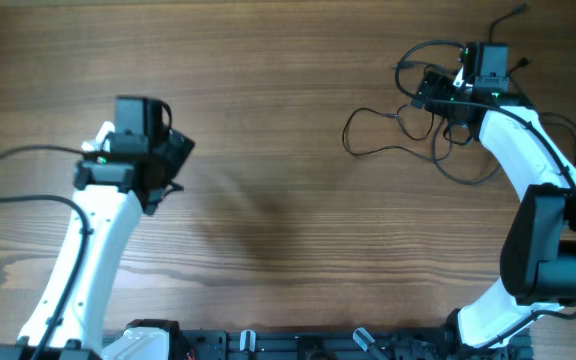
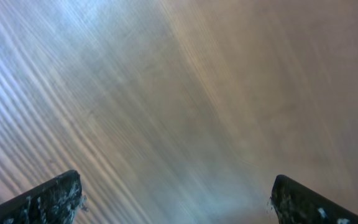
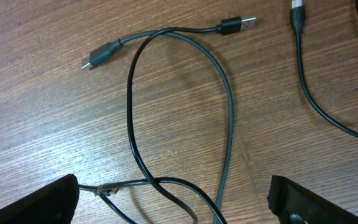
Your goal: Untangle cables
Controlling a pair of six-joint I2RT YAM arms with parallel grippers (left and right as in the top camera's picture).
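Left tool (image 2: pixel 176 180) and right tool (image 3: pixel 174 182) spread wide, both empty, right one above looped black cables (image 3: pixel 231 115)

The overhead camera hangs high above the brown wood-grain table (image 1: pixel 288 100) and looks straight down. It takes in both white-and-black arms (image 1: pixel 88 260), which reach in from the near edge. The left wrist camera looks out past the left gripper (image 2: pixel 178 199) from well above the bare boards; its picture is blurred, with the black fingertips (image 2: pixel 45 200) in the lower corners. The right wrist camera looks down past the right gripper (image 3: pixel 174 200), close over the thin black cables (image 3: pixel 130 93). That same tangle shows in the overhead view's upper right.
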